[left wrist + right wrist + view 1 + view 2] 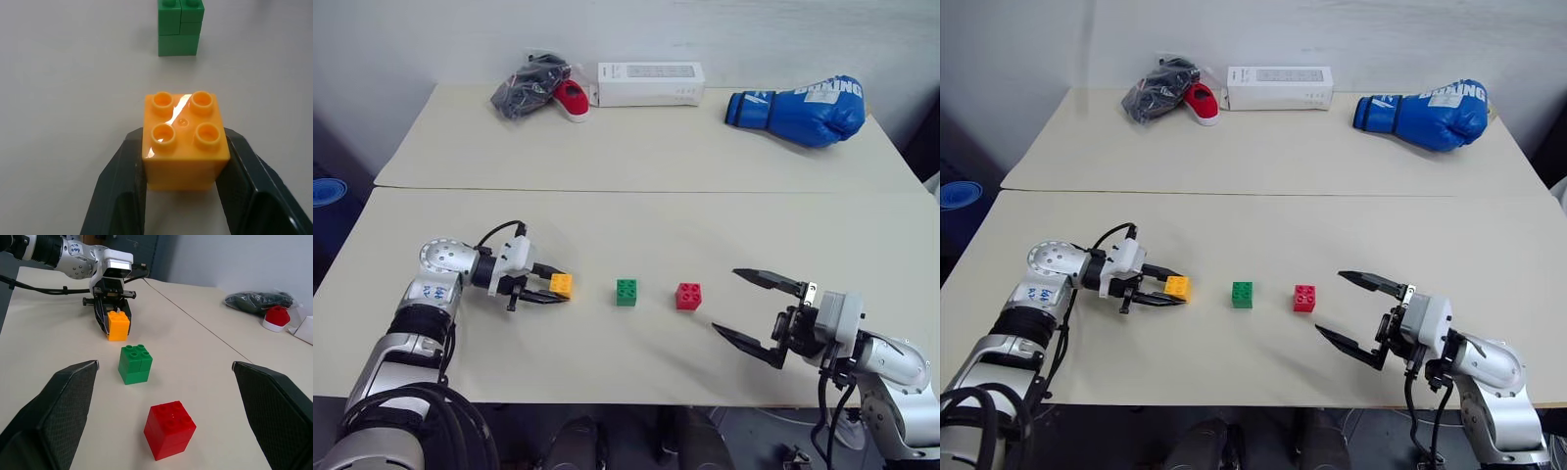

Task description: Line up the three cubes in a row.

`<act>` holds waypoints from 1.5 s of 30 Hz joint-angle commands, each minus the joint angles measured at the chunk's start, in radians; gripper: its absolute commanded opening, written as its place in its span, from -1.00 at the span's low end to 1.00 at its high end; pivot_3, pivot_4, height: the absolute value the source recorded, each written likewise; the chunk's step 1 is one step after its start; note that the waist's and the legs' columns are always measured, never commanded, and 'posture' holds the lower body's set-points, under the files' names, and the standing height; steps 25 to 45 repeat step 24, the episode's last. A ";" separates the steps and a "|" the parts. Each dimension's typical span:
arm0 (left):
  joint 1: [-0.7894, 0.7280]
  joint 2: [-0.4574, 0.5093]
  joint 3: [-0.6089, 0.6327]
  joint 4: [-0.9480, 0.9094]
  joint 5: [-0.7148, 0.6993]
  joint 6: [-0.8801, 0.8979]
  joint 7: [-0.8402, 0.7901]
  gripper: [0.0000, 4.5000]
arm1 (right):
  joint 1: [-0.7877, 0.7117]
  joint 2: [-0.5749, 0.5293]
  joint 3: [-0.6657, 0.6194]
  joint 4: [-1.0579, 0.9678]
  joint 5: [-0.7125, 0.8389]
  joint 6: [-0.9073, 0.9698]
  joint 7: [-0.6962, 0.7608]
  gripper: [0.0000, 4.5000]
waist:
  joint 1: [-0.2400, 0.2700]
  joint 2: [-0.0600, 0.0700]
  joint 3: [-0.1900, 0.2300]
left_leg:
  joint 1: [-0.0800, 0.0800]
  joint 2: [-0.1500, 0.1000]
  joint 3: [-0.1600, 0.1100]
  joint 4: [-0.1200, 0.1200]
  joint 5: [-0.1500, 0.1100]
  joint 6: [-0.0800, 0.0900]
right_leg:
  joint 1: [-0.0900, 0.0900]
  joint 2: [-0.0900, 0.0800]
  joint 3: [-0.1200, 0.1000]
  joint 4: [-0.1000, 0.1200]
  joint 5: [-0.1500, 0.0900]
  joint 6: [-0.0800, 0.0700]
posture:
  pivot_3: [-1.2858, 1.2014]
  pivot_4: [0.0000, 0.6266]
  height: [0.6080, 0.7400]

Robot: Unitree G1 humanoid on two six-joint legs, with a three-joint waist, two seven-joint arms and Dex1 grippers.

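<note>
I see two cream tables [636,157] butted together, seam running across between the far one and the near one. On the far table, right side, a blue boxing glove [800,114] lies on its side. Middle of the far edge: a long white box [650,84]. Just left of it a dark crumpled bag [524,88] with a small red shoe [572,99] touching it on the box side.

Near table: my left gripper [551,286] comes in from the left, lying low and pointing toward the right. Its two black fingers [122,181] sit against both sides of the orange-yellow brick [561,285], which rests on the tabletop, studs up. In the left wrist view the pads look flush with the brick's sides, so I call it closed on the brick, though I cannot tell how tight. My right gripper [752,308] is at the near right, pointing left toward the bricks, jaws spread wide, holding nothing, clear of the table items.

The green brick [626,292] stands just right of the orange-yellow one, apart from it. The red brick [688,296] is right of the green, also apart, with a similar gap. The three sit roughly in one line left to right; red brick is rotated a little against the others.
</note>
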 commanded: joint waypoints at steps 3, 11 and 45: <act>0.020 0.026 0.005 -0.021 -0.038 0.022 -0.112 0.46 | -0.016 -0.017 -0.022 0.039 0.009 -0.031 0.047 1.00 | -0.001 0.000 0.000 | 0.000 0.000 0.000 0.000 0.000 0.000 | 0.000 0.000 0.000 0.000 0.000 0.000 | 0.03 -0.52 1.00; 0.187 0.180 0.216 -0.168 -0.095 -0.015 -0.014 0.98 | -0.078 -0.155 -0.103 0.149 0.087 0.014 0.220 1.00 | -0.011 0.000 0.000 | 0.000 0.001 -0.001 0.001 0.000 0.000 | 0.000 0.000 0.000 0.000 0.000 0.000 | 0.03 -0.52 1.00; 0.798 0.259 0.637 -0.704 -0.198 0.267 0.307 0.98 | -0.228 -0.266 -0.140 0.396 0.042 -0.016 0.389 1.00 | 0.003 0.003 0.002 | 0.000 0.001 -0.005 0.001 -0.002 0.000 | 0.002 -0.004 -0.001 -0.005 0.000 0.000 | 0.03 -0.52 1.00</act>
